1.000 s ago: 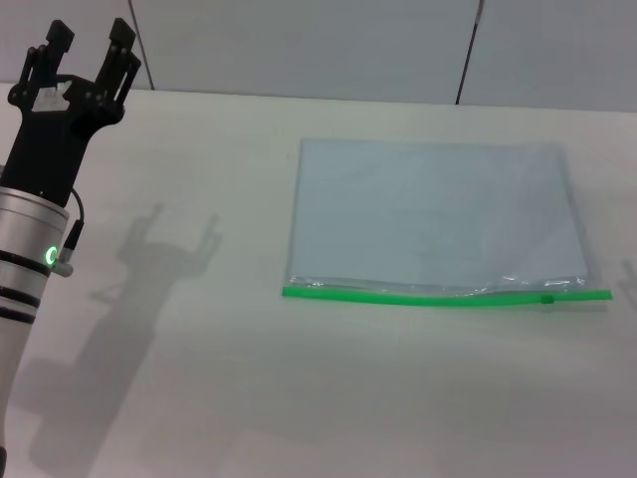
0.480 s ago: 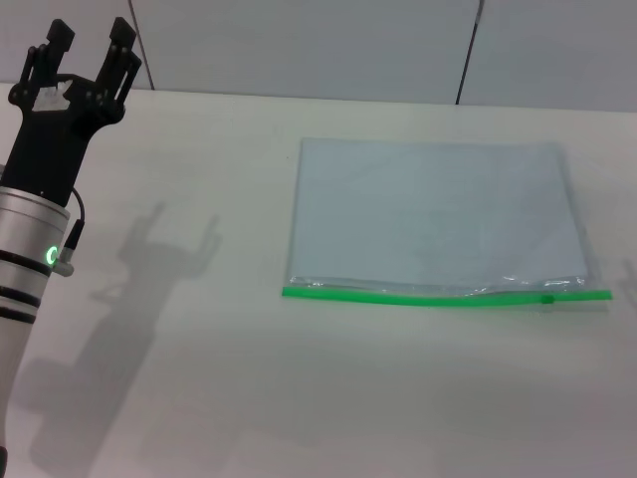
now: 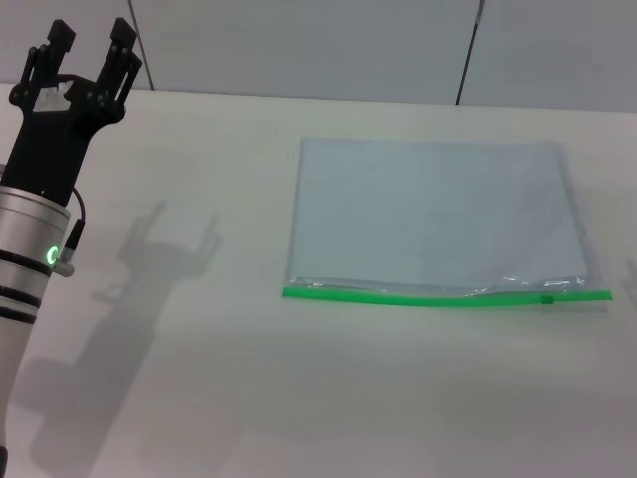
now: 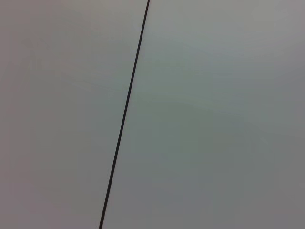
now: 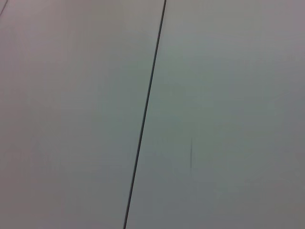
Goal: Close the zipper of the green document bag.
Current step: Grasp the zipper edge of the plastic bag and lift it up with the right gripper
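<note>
- Green document bag [image 3: 438,214]: one flat, see-through pale pouch lying on the white table [image 3: 249,378], towards the robot's right and well apart from the left arm. It lies flat with its green edge nearest the robot, which likely leaves that edge easy to reach from the front.
- Zipper [image 3: 418,296]: a thin green strip along the near long edge. A small green slider tab [image 3: 546,298] sits close to the right-hand end. The strip bows slightly near the slider and looks pressed together along much of its length, so I judge it mostly closed.
- Contents of the bag: nothing can be made out through the plastic; it looks empty.
- Left gripper [image 3: 88,52]: raised at the far left, pointing upward, jaws apart, holding nothing; seemingly parked clear of the bag.
- Right gripper: not seen in any view; its wrist camera shows only a plain wall panel [image 5: 228,95] with a dark seam.
</note>
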